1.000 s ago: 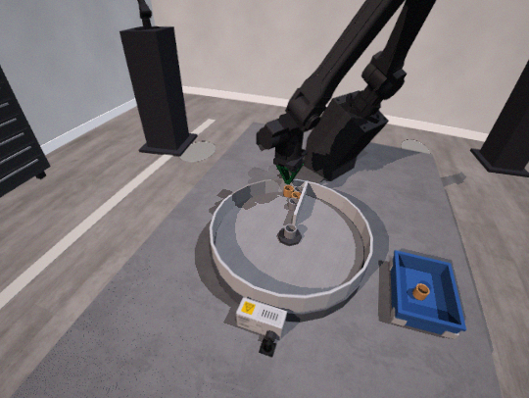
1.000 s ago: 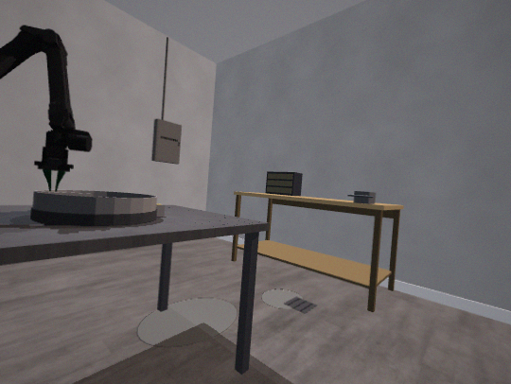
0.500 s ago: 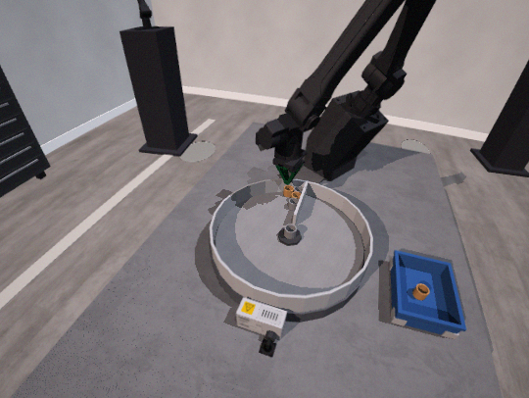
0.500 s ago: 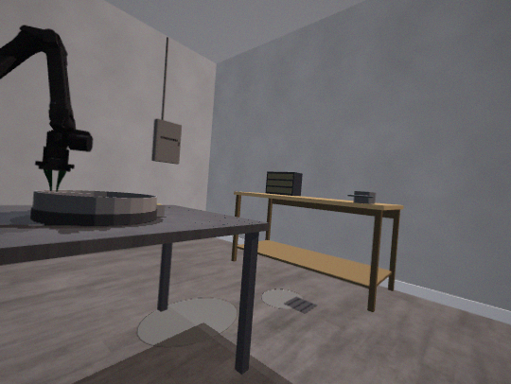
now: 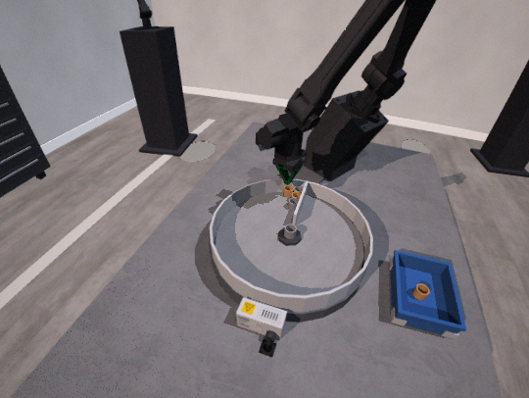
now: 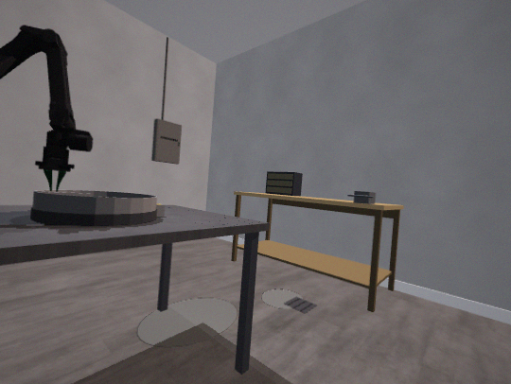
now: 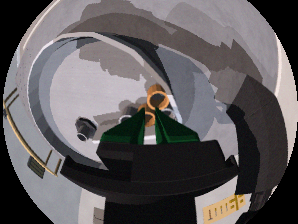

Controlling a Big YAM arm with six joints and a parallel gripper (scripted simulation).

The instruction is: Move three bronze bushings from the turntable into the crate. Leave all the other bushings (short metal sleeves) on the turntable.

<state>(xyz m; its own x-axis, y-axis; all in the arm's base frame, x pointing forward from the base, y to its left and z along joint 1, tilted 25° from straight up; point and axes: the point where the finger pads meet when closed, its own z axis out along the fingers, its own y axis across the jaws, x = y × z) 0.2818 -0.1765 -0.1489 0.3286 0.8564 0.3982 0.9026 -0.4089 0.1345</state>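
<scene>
Top: claw (image 5: 289,182) over turntable (image 5: 235,276).

We list: one bronze bushing (image 5: 421,291), upright, on the floor of the blue crate (image 5: 453,289). Two more bronze bushings (image 5: 289,190) cluster with a grey bushing (image 5: 292,202) beside the divider on the white-walled turntable (image 5: 218,250).

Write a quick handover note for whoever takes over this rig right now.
Gripper: nearly shut, holding nothing, poised just above the bushing cluster at the far side of the turntable.
Things: one bronze bushing lies in the blue crate. At least two more bronze bushings sit beside the divider wall, with a grey bushing close by. Another grey bushing sits at the hub.
Done: one of three.
Left: two more bronze; leave the grey ones.
</scene>
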